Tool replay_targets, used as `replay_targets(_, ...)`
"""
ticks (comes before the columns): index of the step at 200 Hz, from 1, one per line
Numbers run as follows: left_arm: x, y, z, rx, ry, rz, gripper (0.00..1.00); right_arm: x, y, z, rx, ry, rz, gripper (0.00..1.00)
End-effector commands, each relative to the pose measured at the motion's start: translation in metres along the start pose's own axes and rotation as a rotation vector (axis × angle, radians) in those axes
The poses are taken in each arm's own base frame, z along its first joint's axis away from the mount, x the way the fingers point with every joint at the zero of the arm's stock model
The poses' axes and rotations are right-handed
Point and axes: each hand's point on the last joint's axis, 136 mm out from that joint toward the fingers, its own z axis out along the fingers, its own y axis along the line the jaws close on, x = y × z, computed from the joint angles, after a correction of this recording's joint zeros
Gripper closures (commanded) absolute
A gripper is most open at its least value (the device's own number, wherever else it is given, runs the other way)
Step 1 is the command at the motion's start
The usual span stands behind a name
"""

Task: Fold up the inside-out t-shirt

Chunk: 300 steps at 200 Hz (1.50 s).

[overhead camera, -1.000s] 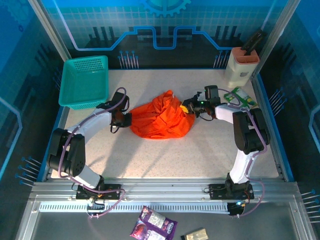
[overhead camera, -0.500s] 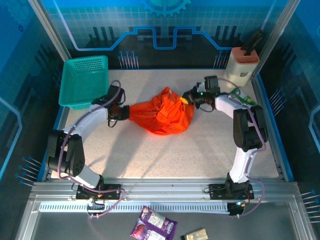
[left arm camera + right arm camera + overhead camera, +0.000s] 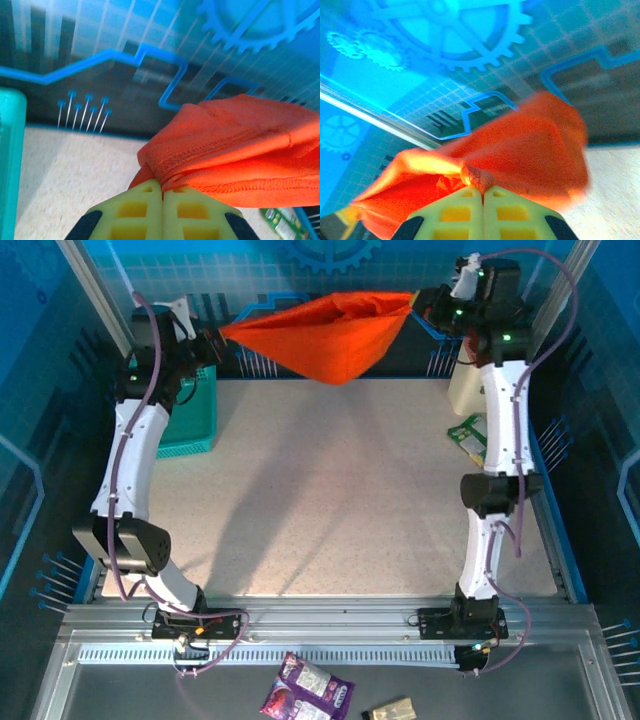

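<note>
From the top view, the inside-out t-shirt (image 3: 325,335) hangs in the air at 12 o'clock, well above the table (image 3: 320,520). It is stretched between the left gripper (image 3: 208,337) at 10 o'clock and the right gripper (image 3: 420,305) at 1 o'clock. Each is clamped on one end of the cloth, and the middle sags in a loose pouch toward 6 o'clock. The teal basket (image 3: 195,425) stands at 10 o'clock behind the left arm, which covers most of it, so what lies inside cannot be told. At 2 o'clock a white holder (image 3: 462,390) peeks out past the right arm, its contents hidden, with a green packet (image 3: 470,437) on the table just below it.

On the left wrist, the left gripper (image 3: 162,192) has its jaws pressed together on a bunched, stitched hem of the t-shirt (image 3: 235,150), which spreads toward 3 o'clock. The basket's rim (image 3: 10,150) sits at 9 o'clock.

On the right wrist, the right gripper (image 3: 482,192) pinches only a small knot of the t-shirt (image 3: 520,150) at its tips (a thin bite, by the look of it).

The likely risks are that this small pinch slips under the tension, dropping one end, or that the cloth comes down doubled and twisted rather than flat. It could also snag on the basket.
</note>
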Motion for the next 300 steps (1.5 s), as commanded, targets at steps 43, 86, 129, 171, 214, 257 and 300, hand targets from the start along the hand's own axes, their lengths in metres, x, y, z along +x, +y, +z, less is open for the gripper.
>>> replay_targets(43,0.051,0.016,0.002,0.032,0.085,-0.091,1.0,0.044,-0.043,-0.05,0.273,0.037,-0.114,1.0)
replay_targets(86,0.023,-0.012,-0.017,0.174,-0.008,-0.101,1.0,0.053,0.002,-0.047,0.071,0.004,-0.126,1.0)
replay_targets(129,-0.065,-0.091,-0.102,0.375,-0.248,0.033,1.0,0.068,0.0,-0.024,-0.001,0.054,-0.057,1.0)
replay_targets(171,0.041,-0.044,-0.029,0.319,0.015,-0.188,1.0,-0.011,0.014,-0.145,0.251,-0.292,-0.21,1.0)
replay_targets(214,0.072,-0.05,-0.005,0.379,0.103,-0.255,1.0,-0.012,0.047,-0.199,0.225,-0.446,-0.276,1.0)
replay_targets(257,-0.07,-0.115,-0.121,0.415,-0.201,0.015,1.0,0.059,0.021,-0.097,0.094,-0.183,-0.148,1.0)
replay_targets(300,-0.023,-0.094,-0.09,0.427,-0.114,-0.096,1.0,0.045,0.018,-0.108,0.125,-0.208,-0.16,1.0)
